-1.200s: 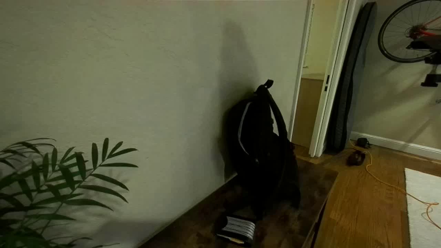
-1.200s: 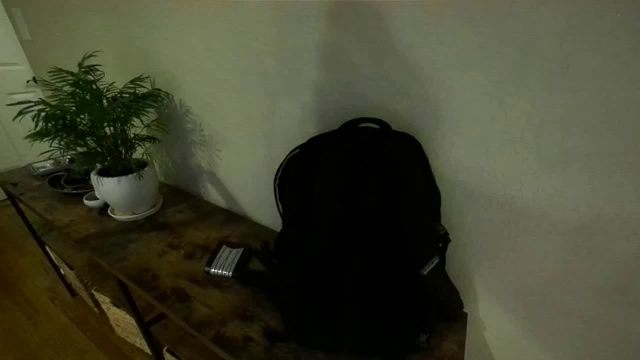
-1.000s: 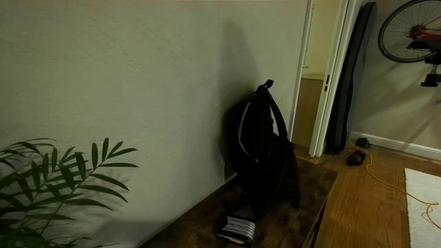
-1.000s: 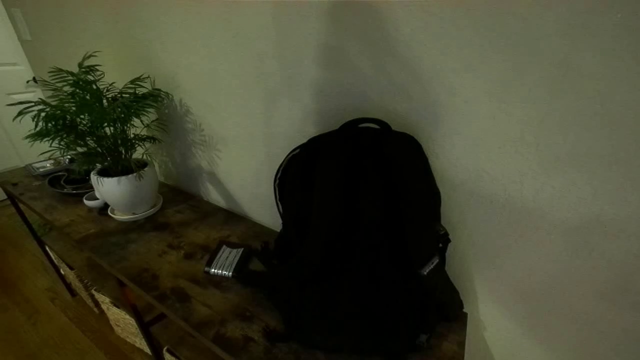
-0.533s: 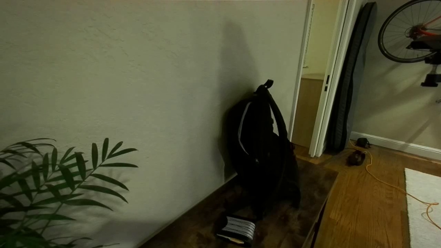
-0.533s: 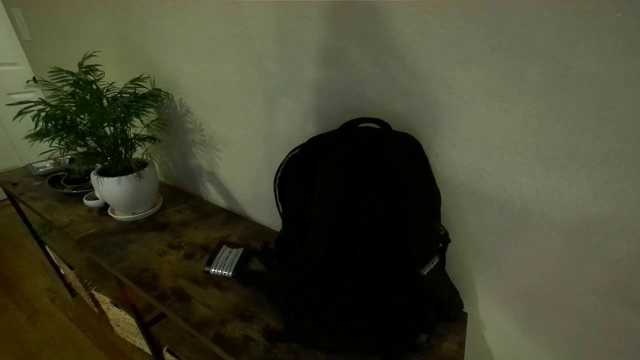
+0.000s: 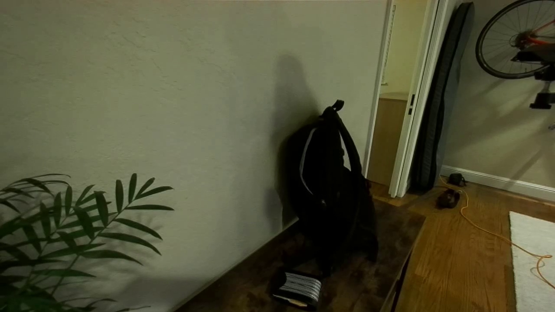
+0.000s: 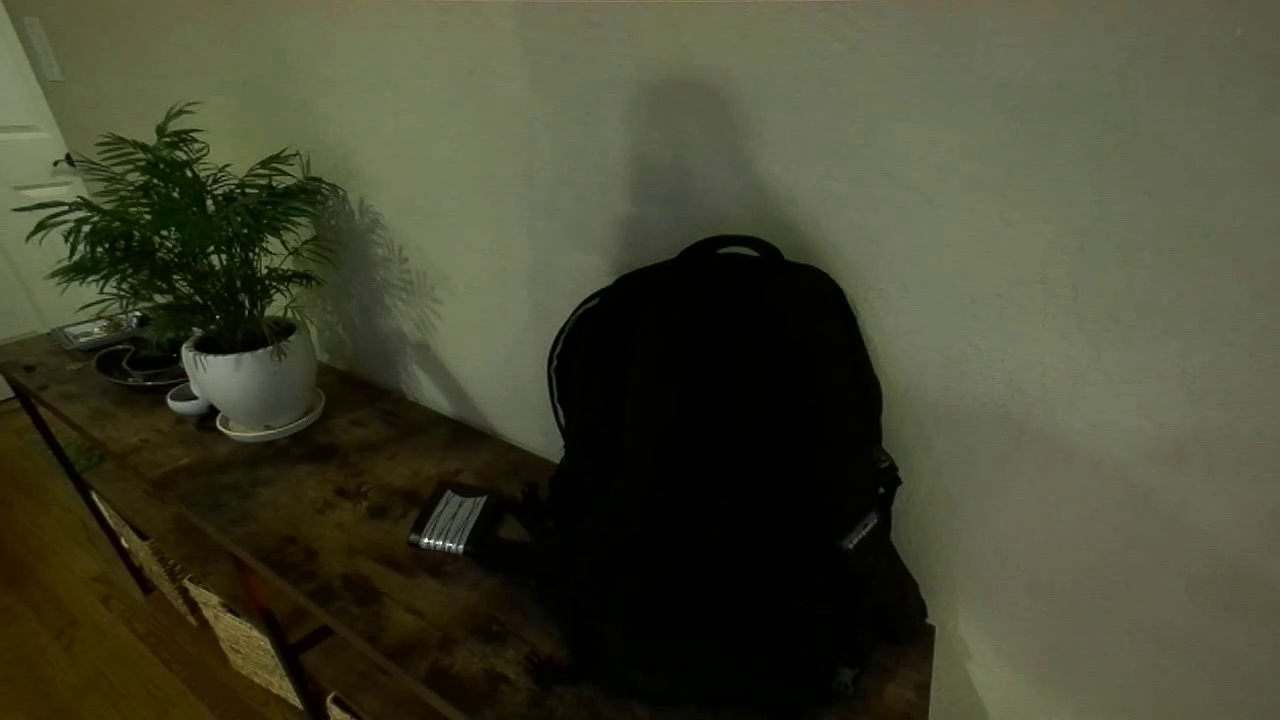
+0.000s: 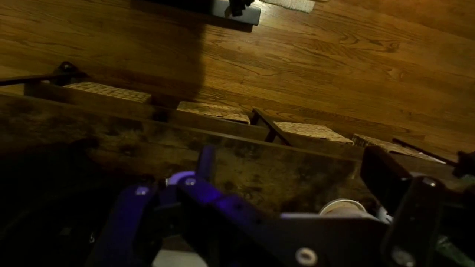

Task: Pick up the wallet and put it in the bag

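Downward along the wall (image 8: 1050, 250) had slid the shadow (image 8: 690, 150) above the bag (image 8: 715, 470); the gripper (image 9: 289, 155), its jaws spread wide, grasped nothing. The wallet (image 8: 453, 522) lay on the surface (image 8: 320, 510), between its wall-side and front edges, just beside the bag. For good grasping, a straight descent seemed advisable (slow, because the wallet looked flat), with jaws astride it, clear of the bag.

Wrist view, lower frame: fingers (image 9: 384, 174) showed blk at rt, violet-blue near ctr; dk linkage (image 9: 341, 235) had round silvery screws (image 9: 306, 256).
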Controlling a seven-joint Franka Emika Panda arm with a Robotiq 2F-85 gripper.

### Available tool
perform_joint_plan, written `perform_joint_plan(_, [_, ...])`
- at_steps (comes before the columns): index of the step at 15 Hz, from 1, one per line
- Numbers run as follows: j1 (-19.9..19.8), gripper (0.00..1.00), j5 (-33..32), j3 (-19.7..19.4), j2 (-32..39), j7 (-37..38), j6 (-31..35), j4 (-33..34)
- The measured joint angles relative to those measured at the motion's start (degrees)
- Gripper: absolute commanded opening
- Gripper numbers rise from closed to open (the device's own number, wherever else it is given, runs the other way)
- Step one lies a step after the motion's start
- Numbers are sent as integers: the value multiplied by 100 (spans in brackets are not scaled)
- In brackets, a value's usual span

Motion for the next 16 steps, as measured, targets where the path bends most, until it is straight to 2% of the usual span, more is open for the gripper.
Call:
perform_joint_plan(5, [-96, 100, -419, 0, 782, 0, 1054, -476])
perform_joint_plan(8, [-99, 100, -480, 0, 1011, 0, 1159, -473])
perform_joint_plan(16, [-97, 100, -481, 0, 1017, 0, 1159, -457])
